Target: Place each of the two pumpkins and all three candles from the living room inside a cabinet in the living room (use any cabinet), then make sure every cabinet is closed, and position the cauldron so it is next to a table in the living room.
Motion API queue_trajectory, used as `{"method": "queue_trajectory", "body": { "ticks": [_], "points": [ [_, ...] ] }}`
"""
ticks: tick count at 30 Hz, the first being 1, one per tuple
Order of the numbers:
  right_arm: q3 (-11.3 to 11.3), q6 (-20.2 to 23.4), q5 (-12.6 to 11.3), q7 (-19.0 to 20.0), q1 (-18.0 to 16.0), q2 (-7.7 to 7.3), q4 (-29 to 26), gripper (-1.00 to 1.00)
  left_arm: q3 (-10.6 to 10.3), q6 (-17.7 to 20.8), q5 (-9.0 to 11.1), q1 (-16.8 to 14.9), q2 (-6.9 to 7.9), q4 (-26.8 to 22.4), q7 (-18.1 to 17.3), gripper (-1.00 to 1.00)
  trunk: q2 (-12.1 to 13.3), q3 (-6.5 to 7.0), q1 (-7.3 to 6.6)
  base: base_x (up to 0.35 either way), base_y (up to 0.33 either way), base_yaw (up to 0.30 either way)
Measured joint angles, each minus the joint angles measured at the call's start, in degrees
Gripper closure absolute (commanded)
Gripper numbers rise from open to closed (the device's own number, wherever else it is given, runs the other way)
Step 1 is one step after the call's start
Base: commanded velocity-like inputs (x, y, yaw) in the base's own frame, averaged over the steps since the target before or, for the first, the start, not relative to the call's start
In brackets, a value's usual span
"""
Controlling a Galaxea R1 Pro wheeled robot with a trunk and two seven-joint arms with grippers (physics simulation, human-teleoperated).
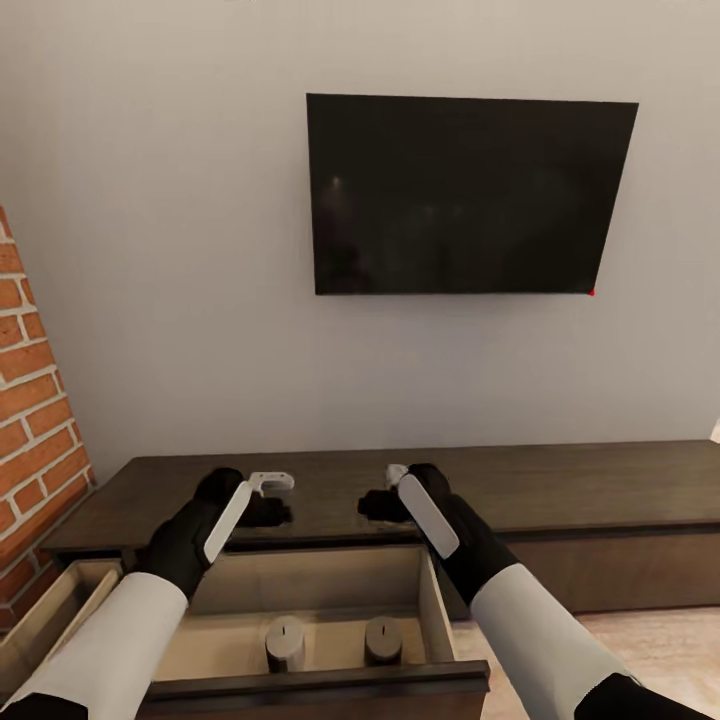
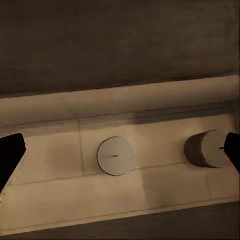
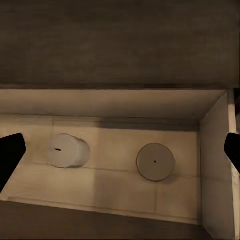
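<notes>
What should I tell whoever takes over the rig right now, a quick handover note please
Left gripper: jaws open, empty, held above the cabinet top.
Right gripper: jaws open, empty, alongside the left one.
Cabinet: long dark unit under the TV; the drawer below the grippers is pulled open.
Candles: two stand upright in the open drawer, left one and right one, apart from each other.
Done: two candles stowed.
Left: third candle, both pumpkins, cauldron beside a table, all drawers shut.
</notes>
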Motion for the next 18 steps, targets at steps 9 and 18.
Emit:
{"method": "queue_trajectory", "body": {
  "ticks": [9,18],
  "points": [
    [-0.2,0.6,0.1,-0.4,4.9,-0.45,-17.5,-1.00,0.2,0.0,-0.2,2.7,0.52,-26.0,0.2,-1.00,3.6,1.60,-1.97,0.000,0.000,0.000],
    [-0.4,0.6,0.1,-0.4,5.2,-0.83,-18.6,-1.00,0.3,0.0,0.0,4.8,0.65,-31.4,0.2,-1.00,7.2,3.35,-3.94,0.000,0.000,-0.051]
  ]
}}
